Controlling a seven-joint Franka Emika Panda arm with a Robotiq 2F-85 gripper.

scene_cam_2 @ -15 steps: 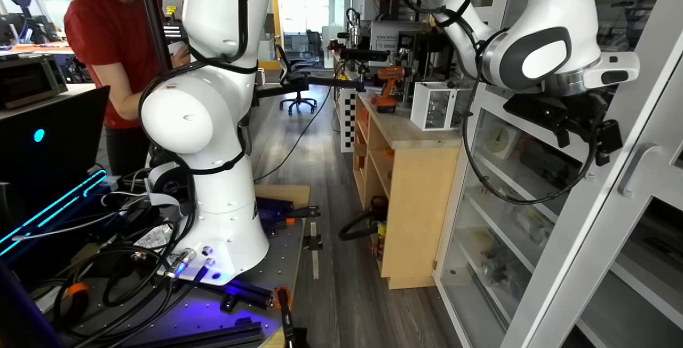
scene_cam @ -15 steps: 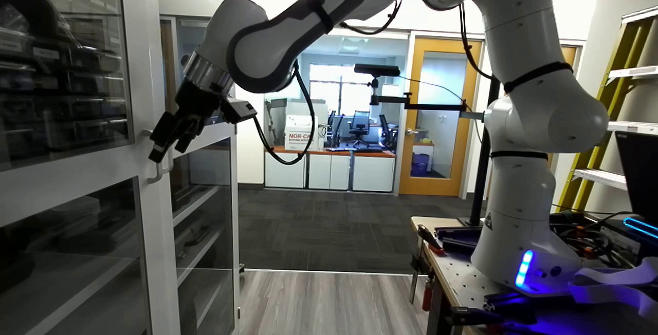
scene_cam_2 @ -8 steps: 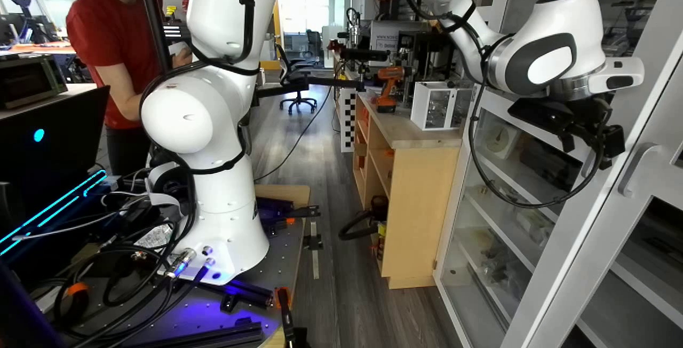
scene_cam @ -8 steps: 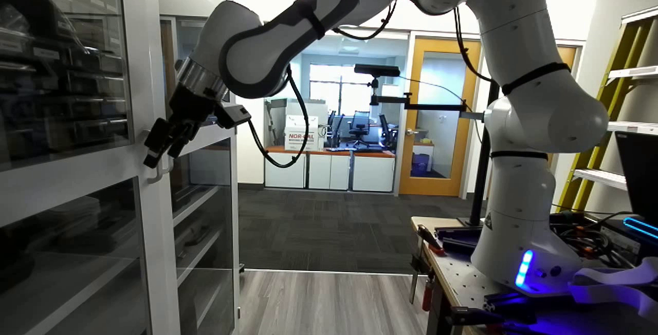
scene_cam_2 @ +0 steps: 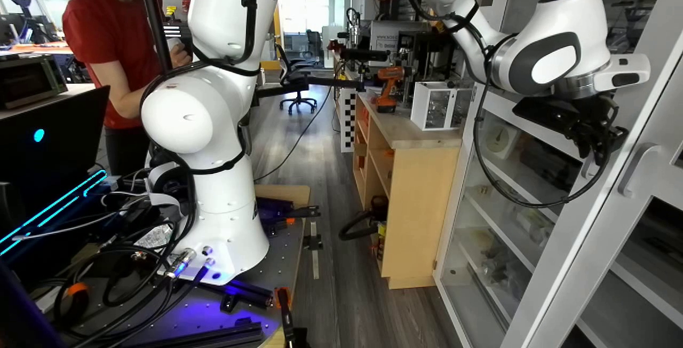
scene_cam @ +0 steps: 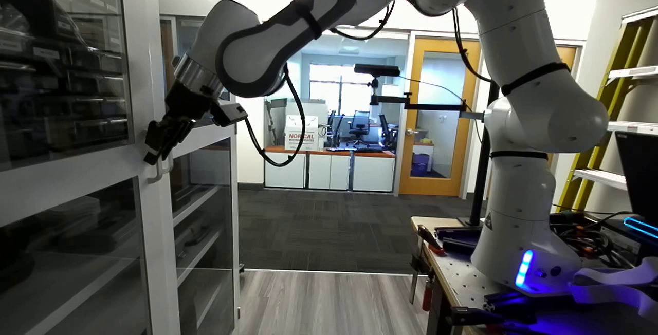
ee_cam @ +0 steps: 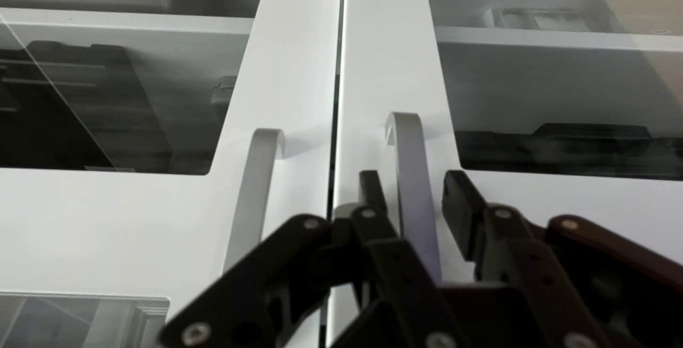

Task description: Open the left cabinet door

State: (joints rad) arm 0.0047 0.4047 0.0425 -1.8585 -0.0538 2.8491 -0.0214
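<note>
The left cabinet door [scene_cam: 77, 178], glass panes in a pale grey metal frame, is closed. My gripper [scene_cam: 158, 155] points obliquely down at its handle edge. Upside down, the wrist view puts the left cabinet door [ee_cam: 395, 60] on the right-hand side of the seam. There its grey bar handle [ee_cam: 408, 140] runs between the two black fingers of my gripper [ee_cam: 415, 198]. The jaws are part-way apart, and a strip of white frame shows on each side of the bar, so neither fingertip appears to touch it. The bar's far end is hidden behind the gripper.
The matching door's own handle [scene_cam_2: 637, 169] stands close beside my gripper, just across the seam. A black cable loop [scene_cam_2: 525, 204] hangs under the wrist. A wooden counter [scene_cam_2: 416, 204] with a white box, and a person in red [scene_cam_2: 114, 44], are farther off.
In both exterior views the arm has shifted a little toward the cabinet and slightly down. The fingers, wide apart earlier, have drawn much closer together over the handle.
</note>
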